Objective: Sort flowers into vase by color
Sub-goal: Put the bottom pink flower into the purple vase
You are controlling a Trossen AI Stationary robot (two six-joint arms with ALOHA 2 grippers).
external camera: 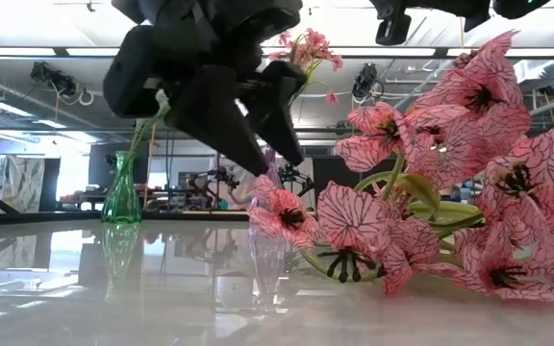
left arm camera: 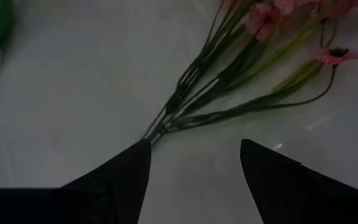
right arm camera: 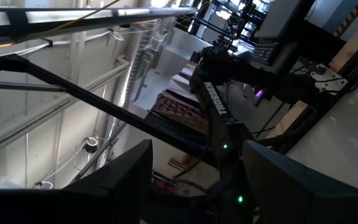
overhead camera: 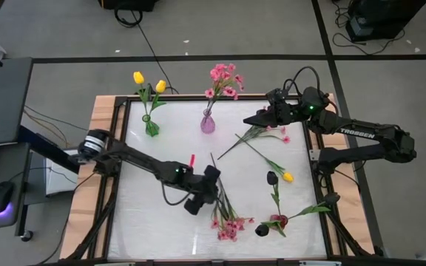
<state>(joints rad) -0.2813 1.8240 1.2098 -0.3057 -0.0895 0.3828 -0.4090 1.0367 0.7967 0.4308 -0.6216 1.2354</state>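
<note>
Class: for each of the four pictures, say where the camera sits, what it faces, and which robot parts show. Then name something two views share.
High view: overhead, facing down on the table; both arms show.
Low view: at tabletop height, facing the room; the left tool hangs above the pink spray.
Left wrist view: on the left arm, facing the spray's stems between open fingers.
Right wrist view: on the right arm, facing the room; open right tool.
Shared: the green vase.
</note>
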